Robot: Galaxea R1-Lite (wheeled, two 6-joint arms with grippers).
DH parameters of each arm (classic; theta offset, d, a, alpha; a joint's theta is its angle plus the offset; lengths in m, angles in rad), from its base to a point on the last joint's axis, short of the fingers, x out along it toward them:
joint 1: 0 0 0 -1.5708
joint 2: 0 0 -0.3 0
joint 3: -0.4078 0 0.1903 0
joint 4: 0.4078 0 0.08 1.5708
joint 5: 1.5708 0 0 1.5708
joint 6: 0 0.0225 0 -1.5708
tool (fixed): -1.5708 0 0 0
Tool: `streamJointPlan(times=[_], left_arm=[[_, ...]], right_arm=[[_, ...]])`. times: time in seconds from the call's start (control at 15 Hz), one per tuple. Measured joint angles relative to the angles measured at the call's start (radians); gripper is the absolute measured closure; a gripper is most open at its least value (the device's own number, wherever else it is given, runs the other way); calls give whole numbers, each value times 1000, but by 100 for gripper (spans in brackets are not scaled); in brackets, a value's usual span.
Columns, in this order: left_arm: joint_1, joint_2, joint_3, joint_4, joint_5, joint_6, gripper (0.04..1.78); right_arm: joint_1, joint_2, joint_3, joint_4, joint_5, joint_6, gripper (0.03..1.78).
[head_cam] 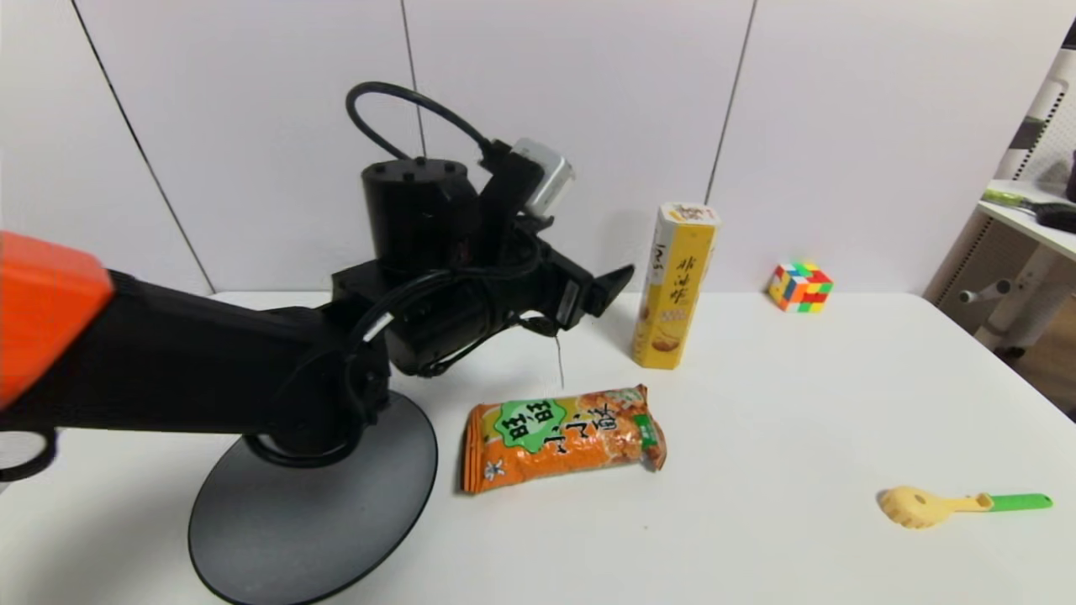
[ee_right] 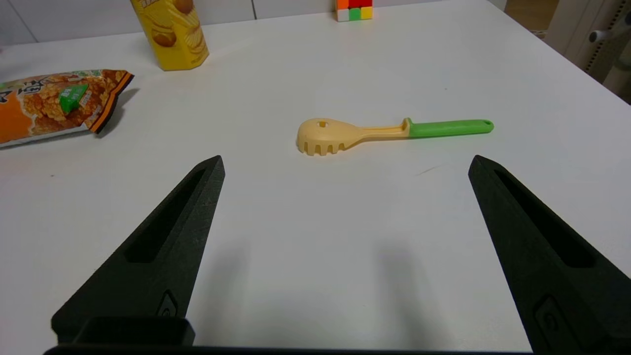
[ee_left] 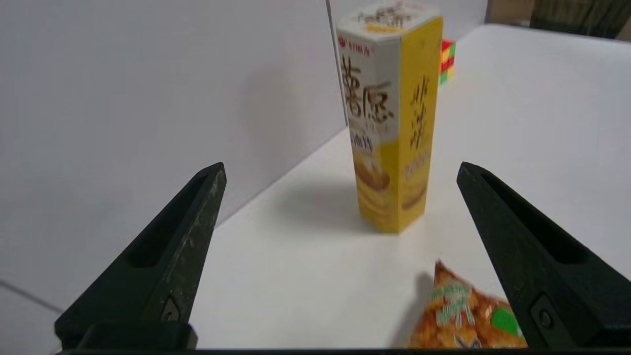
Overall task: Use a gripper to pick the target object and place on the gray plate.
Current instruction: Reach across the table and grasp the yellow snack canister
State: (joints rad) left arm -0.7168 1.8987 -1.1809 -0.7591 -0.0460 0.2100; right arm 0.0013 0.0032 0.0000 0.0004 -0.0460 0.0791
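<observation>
One white worktop (head_cam: 799, 420) carries five items — one hexagonal snack box (head_cam: 675, 286), one orange snack bag (head_cam: 561, 437), one gray plate (head_cam: 311, 521), one puzzle cube (head_cam: 799, 286) and one pasta spoon (head_cam: 958, 506) — with two open hands, the left hand (ee_left: 340, 172) and right hand (ee_right: 345, 167).

The right end effector (ee_right: 345, 162) hangs spread wide above the white bench (ee_right: 315, 236). Beyond its tips lies a cream pasta spoon (ee_right: 345, 136) with a green handle. Farther off sit an orange snack bag (ee_right: 54, 103), the yellow snack box (ee_right: 172, 32), and a colour cube (ee_right: 354, 10).
</observation>
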Motion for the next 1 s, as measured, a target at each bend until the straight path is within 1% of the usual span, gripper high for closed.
streamJointPlan(times=[0.2, 0.33, 0.47, 0.67, 0.87, 1.0], left_arm=[[-42, 117, -133, -45, 0, -97, 13], [-73, 183, -197, -54, 3, -146, 13], [-93, 238, -234, -66, 7, -155, 13], [-117, 301, -253, -113, 19, -157, 13], [-121, 345, -286, -131, 26, -152, 13], [-122, 370, -314, -162, 75, -144, 13]], right_arm=[[0, 0, 0, 0, 0, 0, 10], [0, 0, 0, 0, 0, 0, 10], [0, 0, 0, 0, 0, 0, 10], [0, 0, 0, 0, 0, 0, 10], [0, 0, 0, 0, 0, 1, 10], [0, 0, 0, 0, 0, 0, 10]])
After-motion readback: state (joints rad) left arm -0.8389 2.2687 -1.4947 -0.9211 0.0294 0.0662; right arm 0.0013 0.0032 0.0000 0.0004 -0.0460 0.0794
